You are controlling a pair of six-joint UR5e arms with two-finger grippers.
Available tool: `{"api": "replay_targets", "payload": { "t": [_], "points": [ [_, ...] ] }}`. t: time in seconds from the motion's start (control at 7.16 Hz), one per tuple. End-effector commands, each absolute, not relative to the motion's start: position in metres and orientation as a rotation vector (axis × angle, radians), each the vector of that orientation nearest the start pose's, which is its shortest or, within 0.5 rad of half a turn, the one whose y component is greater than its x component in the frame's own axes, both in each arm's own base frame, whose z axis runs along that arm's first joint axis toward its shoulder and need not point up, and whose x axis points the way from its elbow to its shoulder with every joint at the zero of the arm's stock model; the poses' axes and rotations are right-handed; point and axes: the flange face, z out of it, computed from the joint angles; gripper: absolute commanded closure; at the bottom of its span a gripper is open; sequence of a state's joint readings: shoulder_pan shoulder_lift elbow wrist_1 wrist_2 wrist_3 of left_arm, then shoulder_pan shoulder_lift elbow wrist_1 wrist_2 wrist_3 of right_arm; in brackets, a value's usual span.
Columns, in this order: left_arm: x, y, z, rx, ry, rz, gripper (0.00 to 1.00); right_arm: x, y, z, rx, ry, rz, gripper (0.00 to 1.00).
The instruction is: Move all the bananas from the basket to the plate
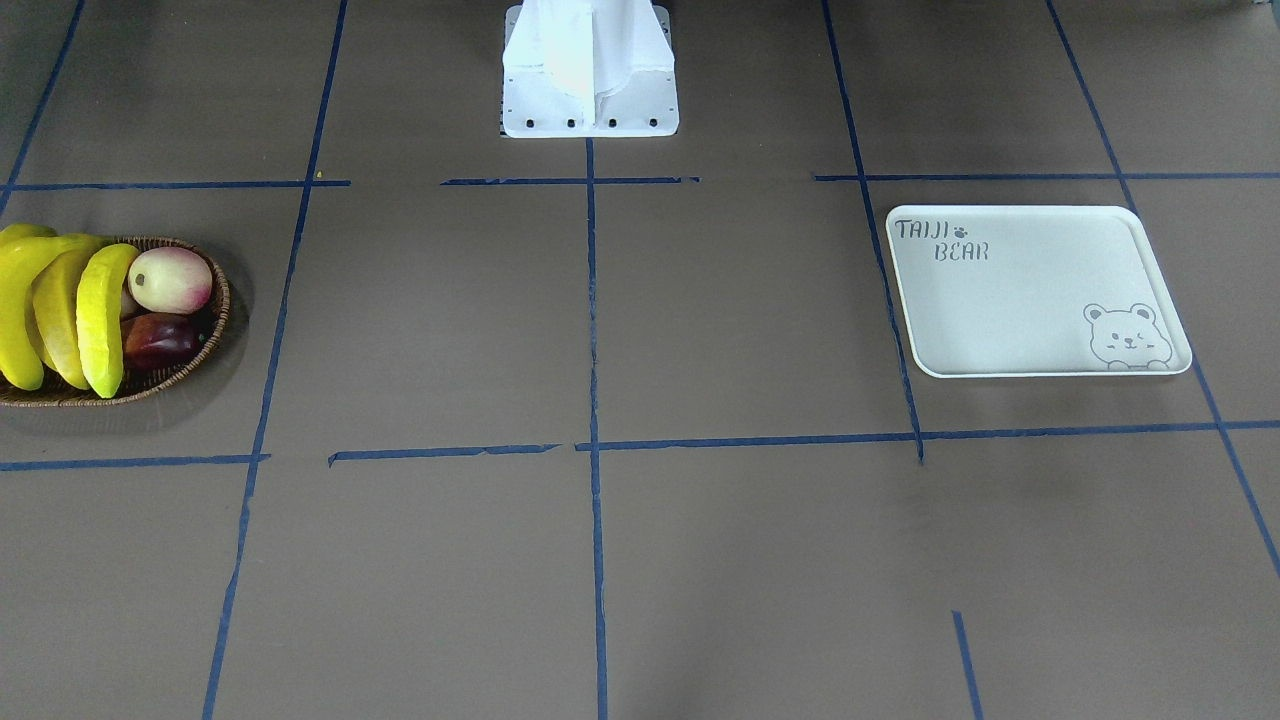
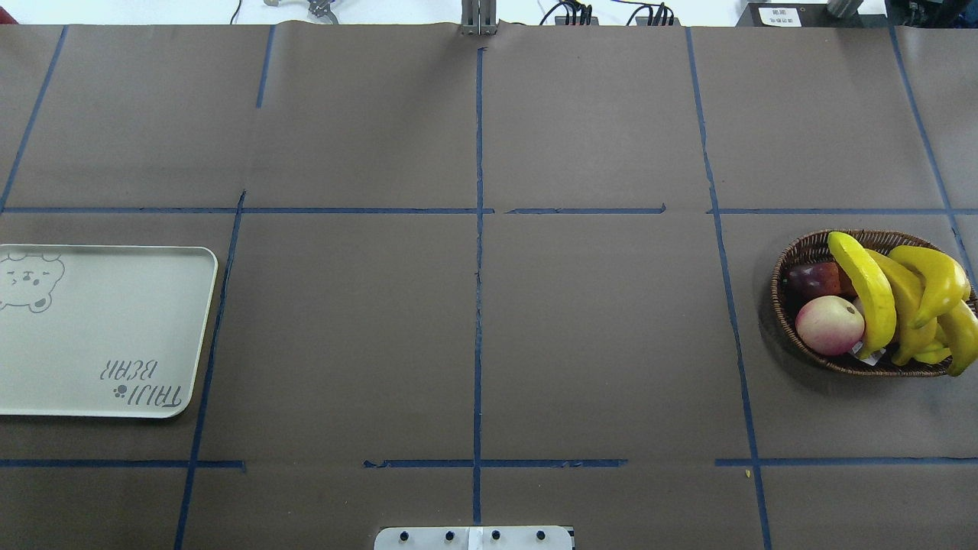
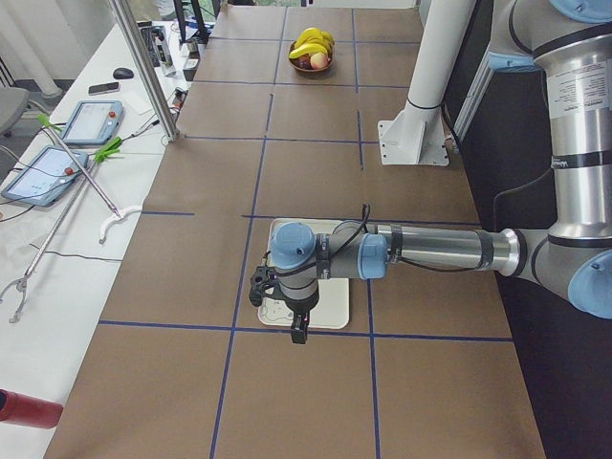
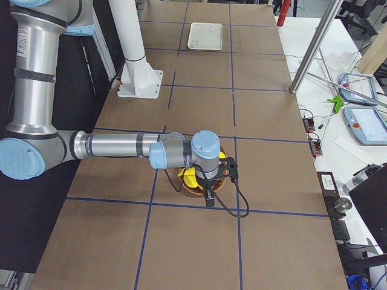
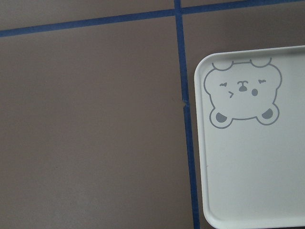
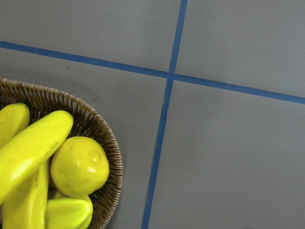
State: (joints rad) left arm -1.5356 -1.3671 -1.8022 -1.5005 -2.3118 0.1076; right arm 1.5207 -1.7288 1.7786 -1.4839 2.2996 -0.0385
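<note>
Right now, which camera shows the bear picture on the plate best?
The left wrist view: the bear drawing on the plate is big and whole. The front-facing view shows it small, the overhead clips it, the side views don't show it clearly.

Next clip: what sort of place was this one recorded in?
Most likely a robotics lab's data-collection bench: a table covered in brown paper and marked with a blue tape grid, the left arm and right arm reaching over it, and touchscreen pendants on a white side bench.
</note>
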Motion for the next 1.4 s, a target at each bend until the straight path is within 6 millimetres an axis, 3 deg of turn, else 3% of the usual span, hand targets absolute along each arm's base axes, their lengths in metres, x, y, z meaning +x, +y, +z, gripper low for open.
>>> {"api": "replay_targets", "payload": {
  "t": [0.0, 0.42, 0.7, 0.84, 1.12, 1.26],
  "points": [
    [-0.052, -0.404, 0.647, -0.017, 0.744, 0.119, 0.0, 0.008, -0.445, 0.583, 0.126, -0.774, -0.009, 0.0],
    [-0.052, -0.404, 0.647, -0.016, 0.745, 0.118, 0.0, -0.063, -0.446, 0.554, 0.044, -0.843, 0.228, 0.02],
    [-0.052, -0.404, 0.646, -0.016, 0.745, 0.118, 0.0, -0.102, -0.439, 0.548, -0.03, -0.84, 0.424, 0.11],
    [-0.052, -0.404, 0.646, -0.016, 0.745, 0.118, 0.0, -0.109, -0.428, 0.552, -0.068, -0.823, 0.478, 0.16],
    [-0.052, -0.404, 0.646, -0.016, 0.747, 0.118, 0.0, -0.098, -0.389, 0.563, -0.106, -0.795, 0.485, 0.17],
    [-0.052, -0.404, 0.645, -0.016, 0.747, 0.118, 0.0, -0.1, -0.388, 0.563, -0.108, -0.794, 0.482, 0.18]
  ]
}}
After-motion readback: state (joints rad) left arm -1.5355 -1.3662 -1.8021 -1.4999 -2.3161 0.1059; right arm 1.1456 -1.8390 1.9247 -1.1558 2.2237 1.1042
